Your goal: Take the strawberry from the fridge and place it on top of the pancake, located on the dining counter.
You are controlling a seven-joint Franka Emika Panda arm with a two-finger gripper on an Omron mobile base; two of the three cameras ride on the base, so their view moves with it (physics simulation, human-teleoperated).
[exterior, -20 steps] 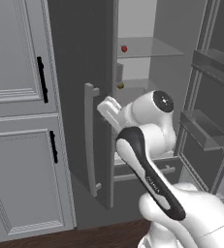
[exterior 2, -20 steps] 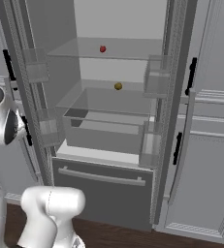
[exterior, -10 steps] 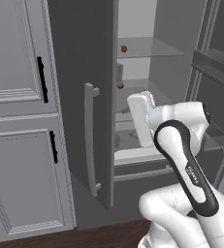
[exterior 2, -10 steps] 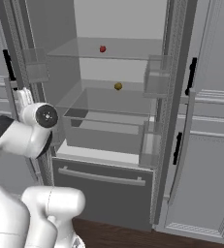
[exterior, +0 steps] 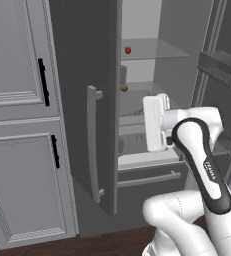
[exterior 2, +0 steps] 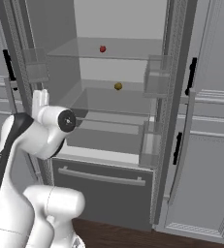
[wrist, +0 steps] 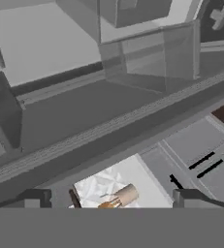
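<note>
On the upper glass shelf of the tall dark grey open-doored fridge: tiny red strawberry — untouched, awaiting pickup. Below it, small yellow-brown ball. White arm's gripper well below the fruit — jaws spread wide, empty, ready for the reach.
</note>
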